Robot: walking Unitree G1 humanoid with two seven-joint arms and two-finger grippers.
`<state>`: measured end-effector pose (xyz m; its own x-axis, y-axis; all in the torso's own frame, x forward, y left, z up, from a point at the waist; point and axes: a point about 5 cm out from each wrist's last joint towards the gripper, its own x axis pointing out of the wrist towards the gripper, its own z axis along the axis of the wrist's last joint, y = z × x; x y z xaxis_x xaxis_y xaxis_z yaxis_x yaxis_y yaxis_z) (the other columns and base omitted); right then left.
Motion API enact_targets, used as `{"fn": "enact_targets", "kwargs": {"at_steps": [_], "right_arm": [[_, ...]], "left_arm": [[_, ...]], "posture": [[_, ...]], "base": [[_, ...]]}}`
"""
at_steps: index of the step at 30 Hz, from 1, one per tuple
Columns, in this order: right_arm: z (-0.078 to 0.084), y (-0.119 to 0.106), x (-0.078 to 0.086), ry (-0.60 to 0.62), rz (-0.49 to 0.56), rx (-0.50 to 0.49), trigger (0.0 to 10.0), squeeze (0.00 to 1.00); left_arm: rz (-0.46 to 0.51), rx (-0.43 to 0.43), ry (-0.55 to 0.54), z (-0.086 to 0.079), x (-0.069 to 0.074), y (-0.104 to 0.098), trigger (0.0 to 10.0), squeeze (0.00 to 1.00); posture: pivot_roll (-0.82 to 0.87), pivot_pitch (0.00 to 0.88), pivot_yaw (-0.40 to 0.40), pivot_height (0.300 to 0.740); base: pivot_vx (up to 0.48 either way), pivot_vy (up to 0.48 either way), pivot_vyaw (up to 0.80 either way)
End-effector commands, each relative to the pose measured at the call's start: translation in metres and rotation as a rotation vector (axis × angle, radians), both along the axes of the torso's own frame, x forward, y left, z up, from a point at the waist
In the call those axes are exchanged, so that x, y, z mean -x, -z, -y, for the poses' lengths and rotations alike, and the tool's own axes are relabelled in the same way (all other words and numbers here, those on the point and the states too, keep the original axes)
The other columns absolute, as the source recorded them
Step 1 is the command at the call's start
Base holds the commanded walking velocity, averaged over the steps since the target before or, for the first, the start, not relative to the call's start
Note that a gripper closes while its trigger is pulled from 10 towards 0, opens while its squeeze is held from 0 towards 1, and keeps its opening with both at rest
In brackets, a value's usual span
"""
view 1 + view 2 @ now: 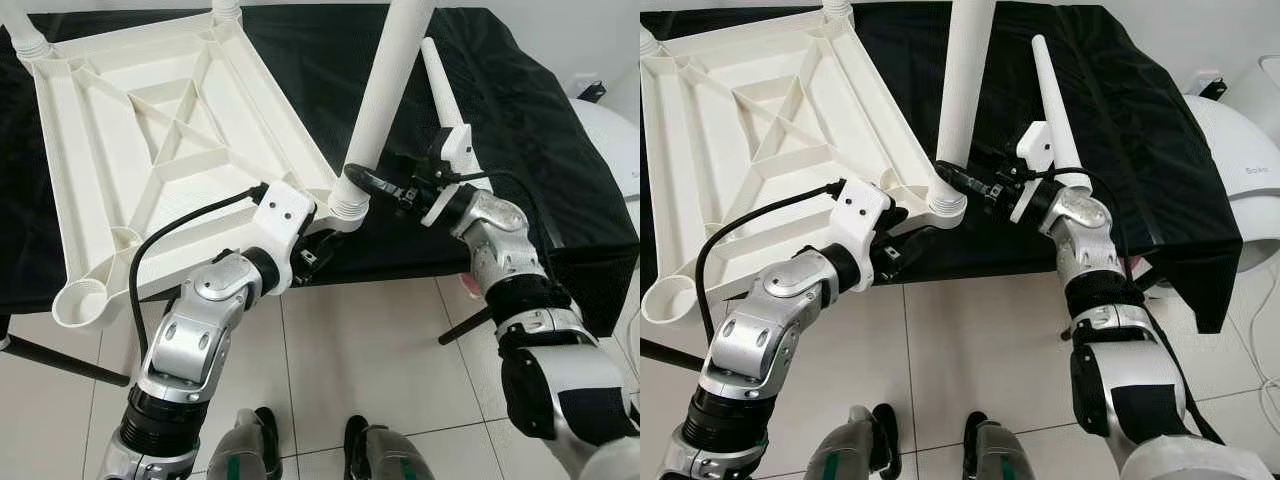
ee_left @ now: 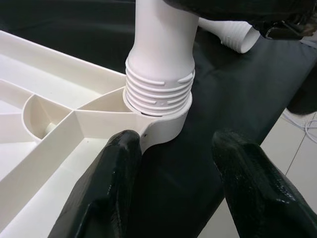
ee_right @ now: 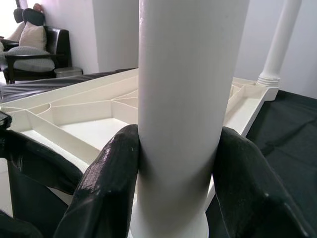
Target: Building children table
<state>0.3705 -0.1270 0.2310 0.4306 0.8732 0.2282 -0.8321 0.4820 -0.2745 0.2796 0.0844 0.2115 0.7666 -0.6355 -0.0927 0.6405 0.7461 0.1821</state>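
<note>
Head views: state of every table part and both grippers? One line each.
tabletop: upside down on the black cloth, ribs up
leg: upright in the near corner socket, threads partly exposed
spare leg: lying loose on the cloth
far corner legs: standing in their sockets
right gripper: shut on leg
left gripper: open, straddling the socket

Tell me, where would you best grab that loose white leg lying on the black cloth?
Take the spare leg around its middle, coming from above with the fingers straddling it crosswise. It lies flat on the black cloth, round and tapered toward the far end, so the thicker threaded end by the right tool slips less.
</note>
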Motion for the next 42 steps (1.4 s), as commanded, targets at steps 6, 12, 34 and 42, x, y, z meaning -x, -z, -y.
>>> {"fn": "enact_targets", "kwargs": {"at_steps": [6, 12, 34, 42], "right_arm": [[-0.007, 0.024, 0.002, -0.067, -0.102, 0.1, 10.0, 0.0], [-0.005, 0.032, 0.002, -0.055, -0.133, 0.119, 10.0, 0.0], [-0.002, 0.035, 0.006, 0.053, -0.1, -0.005, 10.0, 0.0], [-0.005, 0.034, 0.008, 0.086, -0.104, -0.043, 10.0, 0.0]], "left_arm": [[0.002, 0.009, -0.076, -0.004, -0.001, 0.002, 10.0, 0.0], [0.005, 0.011, -0.075, -0.004, -0.001, 0.0, 10.0, 0.0], [0.006, 0.021, -0.078, -0.003, 0.0, -0.001, 10.0, 0.0], [0.005, 0.026, -0.072, -0.001, 0.0, -0.001, 10.0, 0.0]], "posture": [[-0.01, 0.218, -0.061, 0.74], [-0.01, 0.225, -0.057, 0.74], [-0.01, 0.228, -0.057, 0.74], [-0.02, 0.225, -0.062, 0.74]], "base": [[0.0, 0.0, 0.0], [0.0, 0.0, 0.0], [0.0, 0.0, 0.0], [0.0, 0.0, 0.0]]}}
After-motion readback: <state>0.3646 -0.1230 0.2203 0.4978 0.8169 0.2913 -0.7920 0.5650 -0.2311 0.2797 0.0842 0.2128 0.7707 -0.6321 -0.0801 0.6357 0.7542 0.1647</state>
